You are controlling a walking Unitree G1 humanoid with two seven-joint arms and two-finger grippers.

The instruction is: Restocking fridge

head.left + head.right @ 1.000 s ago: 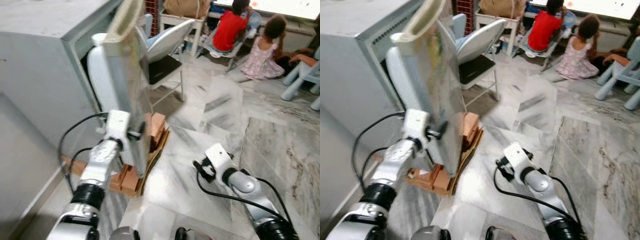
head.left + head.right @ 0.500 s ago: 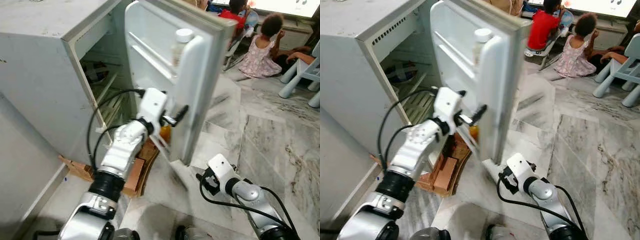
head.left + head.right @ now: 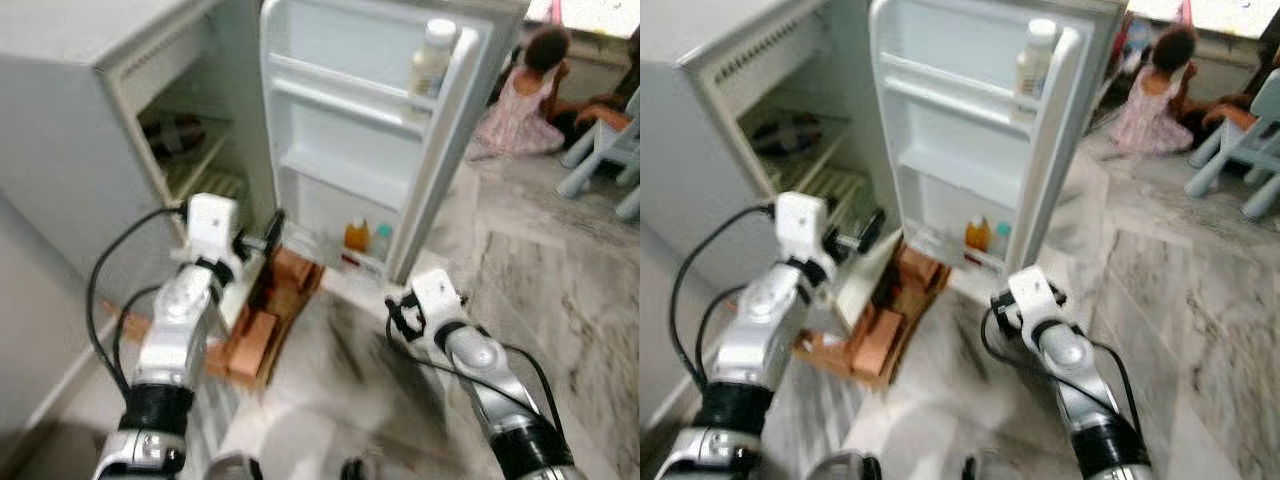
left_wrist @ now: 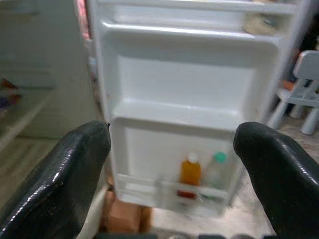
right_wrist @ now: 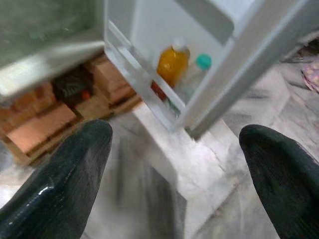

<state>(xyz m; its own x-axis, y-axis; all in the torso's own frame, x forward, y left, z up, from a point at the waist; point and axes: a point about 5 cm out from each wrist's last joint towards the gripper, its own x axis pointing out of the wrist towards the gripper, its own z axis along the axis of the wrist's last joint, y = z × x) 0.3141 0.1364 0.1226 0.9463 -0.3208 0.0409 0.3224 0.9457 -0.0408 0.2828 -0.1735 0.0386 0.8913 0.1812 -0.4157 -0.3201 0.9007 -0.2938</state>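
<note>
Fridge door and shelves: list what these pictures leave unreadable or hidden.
- Dark item on the fridge's inner shelf: eye views, blurred, kind unclear.
- White bottle in the top door rack: label too blurred to read.
- Orange bottle and green-capped bottle: lower parts hidden behind the door rail in the left wrist view.
- Fridge base on bricks: eye views, partly hidden by the left hand.

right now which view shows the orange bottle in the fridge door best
The right wrist view: the orange bottle is large and sharp on the door's bottom shelf, beside a green-capped bottle. The left wrist view shows it smaller, behind the shelf rail; the eye views show a small blurred spot.
</note>
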